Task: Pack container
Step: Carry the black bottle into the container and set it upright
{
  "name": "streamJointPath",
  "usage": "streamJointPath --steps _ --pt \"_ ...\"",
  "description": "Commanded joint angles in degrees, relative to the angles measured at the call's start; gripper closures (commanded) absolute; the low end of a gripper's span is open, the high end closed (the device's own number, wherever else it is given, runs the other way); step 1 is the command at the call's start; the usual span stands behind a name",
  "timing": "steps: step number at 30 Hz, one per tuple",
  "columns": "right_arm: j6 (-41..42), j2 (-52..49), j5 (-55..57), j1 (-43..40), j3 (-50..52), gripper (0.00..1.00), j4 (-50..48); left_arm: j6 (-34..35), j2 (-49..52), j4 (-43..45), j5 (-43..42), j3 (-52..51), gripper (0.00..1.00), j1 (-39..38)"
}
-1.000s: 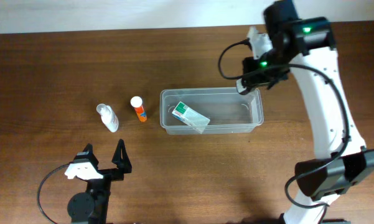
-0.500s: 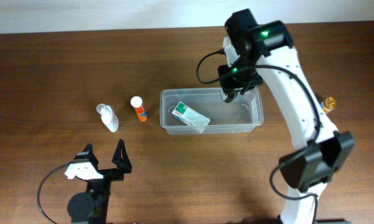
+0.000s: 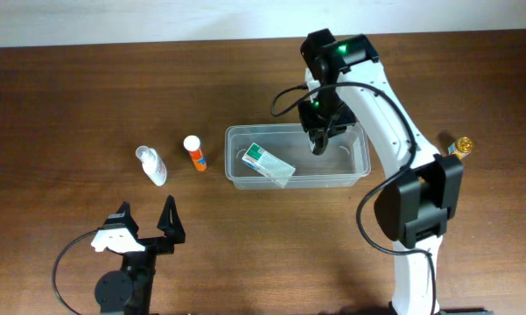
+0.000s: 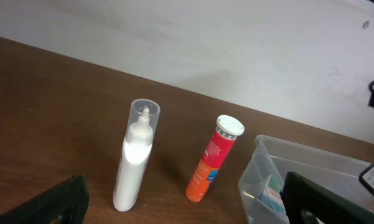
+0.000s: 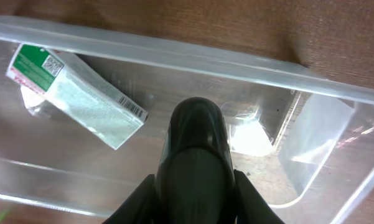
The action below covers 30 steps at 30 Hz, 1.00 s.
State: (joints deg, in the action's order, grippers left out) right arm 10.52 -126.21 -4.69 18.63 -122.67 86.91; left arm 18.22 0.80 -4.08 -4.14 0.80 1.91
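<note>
Nearest the onlooker, the left gripper (image 3: 146,223) is hanging low over the table (image 3: 70,105) with its fingers spread wide and holding nothing. It is facing two items standing upright just beyond it: a white spray bottle (image 4: 135,158) under a clear cap, and beside that an orange-red tube (image 4: 213,160) with a white cap. The tube is carrying pale lettering down its side, too small to read.

Further back, the container (image 3: 340,164) is sitting mid-table, its long axis running left to right. A small carton (image 5: 74,93) is lying flat and skewed inside it, toward the left end. The carton is showing a green panel, a square code and a barcode; no words are legible.

The right gripper (image 3: 319,140) is reaching down into the container's mouth, right of the carton. Its fingers are drawn in narrow, and they appear to be clamping a dark rounded object (image 5: 196,143), glossy and labelled; what it is cannot be told. Directly beyond that object, bare container floor is showing, with the carton off to the left and not touching it.

Judgement: the coming move is turning on that clear patch, since the load is pointing straight at it. The right arm is by far the nearer to the container; the left is well apart.

Farthest right, a small gold-capped bottle (image 3: 459,147) is standing outside the container.
</note>
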Motion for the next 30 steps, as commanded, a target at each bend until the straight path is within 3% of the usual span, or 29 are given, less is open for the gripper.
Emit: streamJointPath --steps 1,30 --pt "1.2 -0.9 0.9 0.6 -0.1 0.73 -0.7 0.6 -0.5 -0.1 -0.6 -0.3 0.01 0.3" --pt "5.0 -1.8 0.9 0.9 8.8 0.72 -9.7 0.6 -0.5 -0.1 -0.6 -0.3 0.01 0.3"
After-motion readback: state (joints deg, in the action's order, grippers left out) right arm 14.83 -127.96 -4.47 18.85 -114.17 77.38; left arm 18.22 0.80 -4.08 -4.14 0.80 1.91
